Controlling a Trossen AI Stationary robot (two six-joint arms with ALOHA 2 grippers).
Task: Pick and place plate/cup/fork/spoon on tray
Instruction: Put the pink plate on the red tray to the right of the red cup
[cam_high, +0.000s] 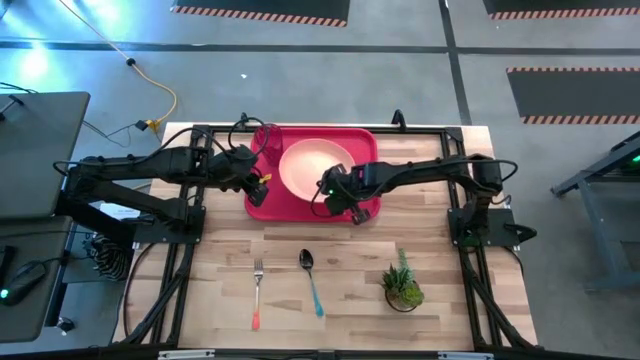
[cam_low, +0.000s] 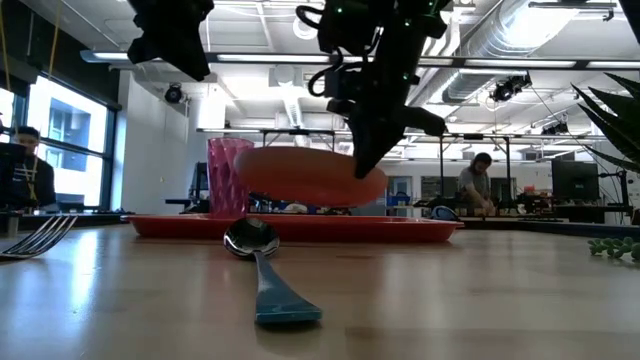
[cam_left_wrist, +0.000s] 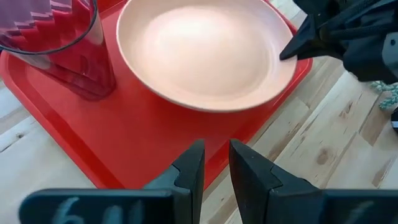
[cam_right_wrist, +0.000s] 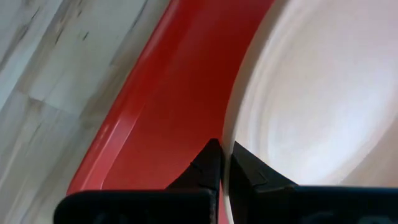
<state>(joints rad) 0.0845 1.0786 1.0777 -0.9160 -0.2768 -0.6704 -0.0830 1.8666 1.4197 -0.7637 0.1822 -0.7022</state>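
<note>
One right gripper (cam_right_wrist: 225, 163) pinches the plate (cam_high: 315, 167) rim above the tray (cam_high: 262, 205); the left gripper (cam_left_wrist: 215, 163) hovers slightly parted, empty.

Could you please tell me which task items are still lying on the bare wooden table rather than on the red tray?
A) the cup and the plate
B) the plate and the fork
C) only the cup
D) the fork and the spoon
D: in the high view the fork and the spoon lie on the wood in front of the tray, while the cup stands on it and the plate is over it.
</note>
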